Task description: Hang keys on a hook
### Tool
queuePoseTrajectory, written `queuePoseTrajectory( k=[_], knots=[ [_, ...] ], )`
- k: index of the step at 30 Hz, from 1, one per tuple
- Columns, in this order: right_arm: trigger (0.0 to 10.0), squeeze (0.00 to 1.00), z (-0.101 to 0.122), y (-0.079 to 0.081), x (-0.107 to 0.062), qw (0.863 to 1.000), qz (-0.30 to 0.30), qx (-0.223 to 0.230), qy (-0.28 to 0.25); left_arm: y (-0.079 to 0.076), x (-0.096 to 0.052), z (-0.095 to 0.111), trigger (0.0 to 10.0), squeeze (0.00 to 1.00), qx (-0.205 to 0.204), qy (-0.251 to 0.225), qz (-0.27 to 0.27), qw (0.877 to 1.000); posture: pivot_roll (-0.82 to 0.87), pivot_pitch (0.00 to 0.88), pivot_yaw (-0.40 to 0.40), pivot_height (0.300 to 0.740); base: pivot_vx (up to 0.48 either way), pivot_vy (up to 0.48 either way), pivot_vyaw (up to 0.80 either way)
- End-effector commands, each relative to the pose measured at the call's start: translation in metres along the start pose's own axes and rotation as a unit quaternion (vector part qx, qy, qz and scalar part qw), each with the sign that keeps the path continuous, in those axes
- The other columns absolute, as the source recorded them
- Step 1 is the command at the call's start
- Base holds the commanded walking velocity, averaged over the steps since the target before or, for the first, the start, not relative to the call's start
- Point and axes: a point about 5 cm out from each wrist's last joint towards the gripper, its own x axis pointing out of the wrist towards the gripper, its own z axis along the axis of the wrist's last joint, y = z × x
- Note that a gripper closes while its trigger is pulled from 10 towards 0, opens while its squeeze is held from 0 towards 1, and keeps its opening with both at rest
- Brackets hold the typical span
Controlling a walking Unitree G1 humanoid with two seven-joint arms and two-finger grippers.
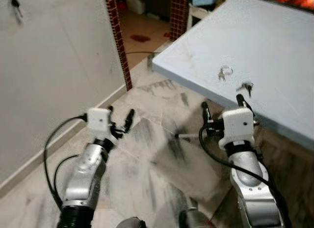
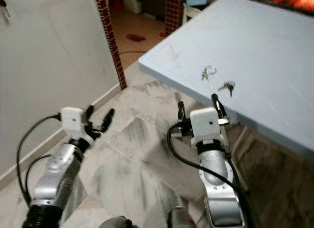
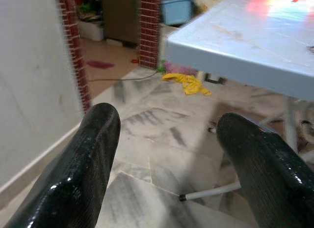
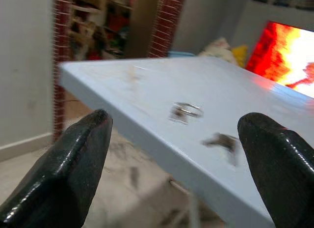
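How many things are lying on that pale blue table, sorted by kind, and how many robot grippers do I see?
Key ring with keys: 1
Bunch of dark keys beside it: 1
Grippers, both with jaws open: 2 (left gripper, right gripper)
Total: 4, with both small items lying near the table edge ahead of the right gripper.

Nothing to read here, no lettering, label, brand mark or number legible on the pale blue table (image 1: 274,51), the grey wall (image 1: 54,56) or the white camera housings on the wrists.
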Motion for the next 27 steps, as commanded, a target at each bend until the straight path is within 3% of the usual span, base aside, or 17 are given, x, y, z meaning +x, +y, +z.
queuePoseTrajectory(
  k=[1, 4, 14, 27],
  knots=[
    [10.0, 0.00, 0.003, 0.002, 0.000, 1.000, 0.002, 0.006, -0.003, -0.006, 0.002, 0.002, 10.0, 0.00, 0.002, -0.005, -0.009, 1.000, -0.12, 0.149, 0.058, 0.740, 0.000, 0.000, -0.80],
    [10.0, 0.00, -0.003, 0.008, 0.005, 0.999, 0.036, 0.002, -0.003, -0.009, 0.004, 0.001, 10.0, 0.00, -0.003, -0.012, 0.010, 1.000, -0.10, 0.158, 0.060, 0.740, 0.000, 0.000, -0.80],
    [10.0, 0.00, 0.000, 0.003, 0.014, 1.000, 0.018, 0.016, -0.010, -0.019, 0.002, 0.003, 10.0, 0.00, -0.009, -0.016, -0.002, 1.000, -0.08, 0.178, 0.077, 0.740, 0.000, 0.000, -0.78],
    [10.0, 0.00, 0.018, 0.019, 0.022, 0.997, 0.055, 0.030, -0.037, -0.014, 0.005, 0.017, 10.0, 0.00, -0.015, -0.043, 0.014, 0.999, -0.07, 0.213, 0.040, 0.740, 0.000, 0.000, 0.00]
  ],
)
